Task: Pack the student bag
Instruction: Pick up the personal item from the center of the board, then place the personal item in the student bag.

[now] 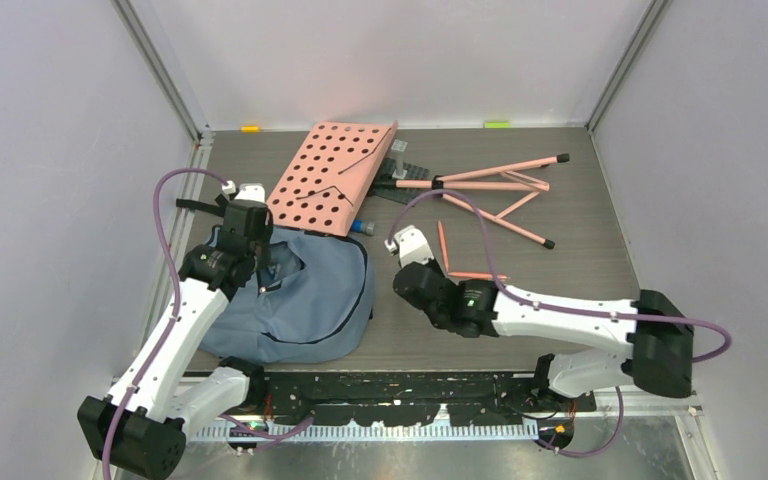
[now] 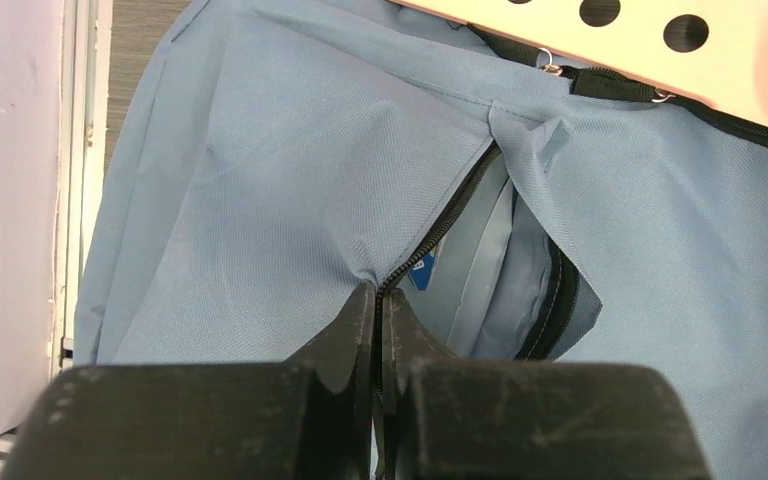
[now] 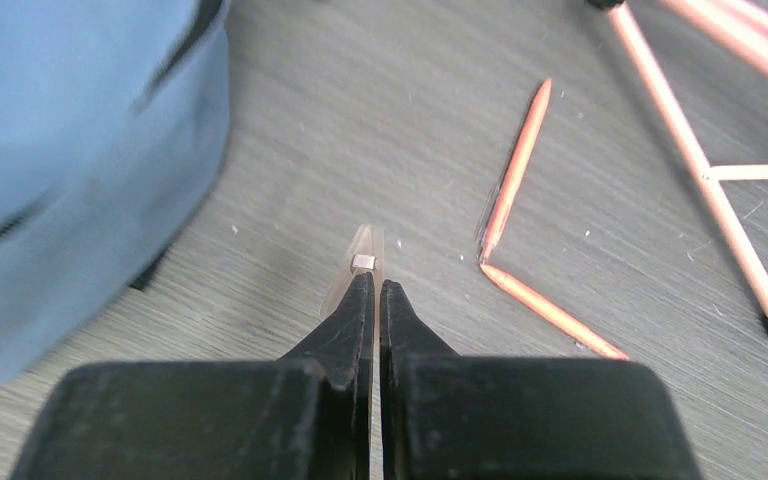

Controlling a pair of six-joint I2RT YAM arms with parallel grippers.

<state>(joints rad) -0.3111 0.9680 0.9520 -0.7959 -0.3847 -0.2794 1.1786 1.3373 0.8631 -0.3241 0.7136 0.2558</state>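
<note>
The student bag [image 1: 300,300] is a soft, rounded pack of dusty blue-grey woven cloth, edged with black zipper trim, and it lies slumped on the near left part of the counter [image 1: 560,300], its far edge touching the pink perforated board [image 1: 335,175], which leans over it. In the left wrist view its zipper [image 2: 450,225] stands parted, and the gap shows a paler grey lining and a small blue tag [image 2: 422,272]. A black strap [image 2: 610,85] with metal rings runs along the top just under the board. The left claw [image 2: 378,295] is pinched shut on the bag's cloth right at the lower end of the open zipper, and creases spread out from its tips. To the bag's right, apart from it, the right claw [image 3: 377,285] hangs low over the bare counter with its fingers pressed together on a small pale translucent piece [image 3: 363,262] that pokes out past the tips; I cannot tell what that piece is. Just beyond lie two orange pencils [image 3: 515,170], their ends nearly meeting in an angle, and farther right a pink folding stand [image 1: 500,185] with black-capped legs lies flat.
</note>
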